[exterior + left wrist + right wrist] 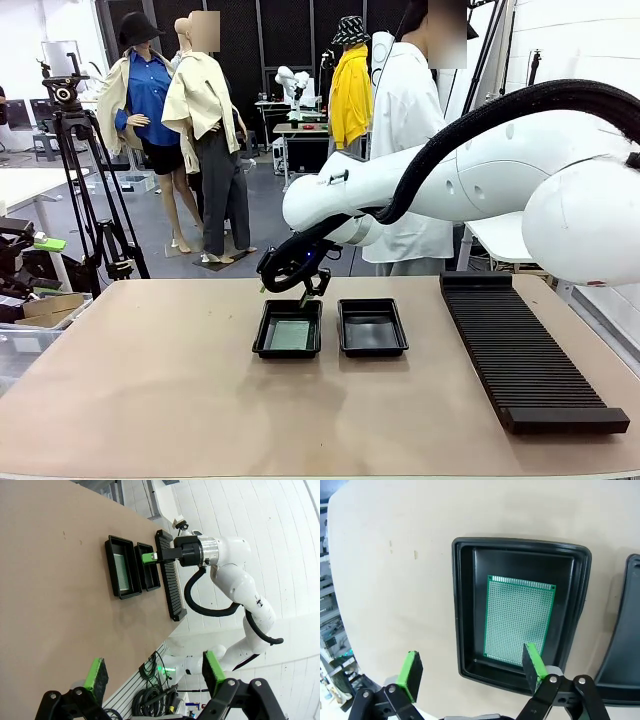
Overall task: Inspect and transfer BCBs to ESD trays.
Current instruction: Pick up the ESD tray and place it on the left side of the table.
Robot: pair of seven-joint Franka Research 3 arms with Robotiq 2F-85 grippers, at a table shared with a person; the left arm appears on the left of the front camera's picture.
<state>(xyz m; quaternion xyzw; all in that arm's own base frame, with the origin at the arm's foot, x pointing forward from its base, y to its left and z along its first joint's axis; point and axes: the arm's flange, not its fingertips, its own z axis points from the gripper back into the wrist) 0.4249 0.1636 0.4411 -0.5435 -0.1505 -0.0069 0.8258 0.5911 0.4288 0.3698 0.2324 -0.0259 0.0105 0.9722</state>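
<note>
Two black ESD trays lie side by side mid-table. The left tray (262,340) holds a green BCB (290,335) flat on its floor, and the right tray (372,327) looks empty. My right gripper (303,293) hovers open just above the left tray's far rim. In the right wrist view its green pads (411,672) spread wide over the tray's rim (462,605), with the BCB (520,620) lying free below them. My left gripper (155,672) is open and holds nothing, far from the trays (114,560).
A long black ribbed rack (525,350) lies along the table's right side. A mannequin in a white coat (410,130) stands beyond the far edge. The second tray's corner (630,630) shows at the right wrist view's edge. A tripod (85,190) stands off-table left.
</note>
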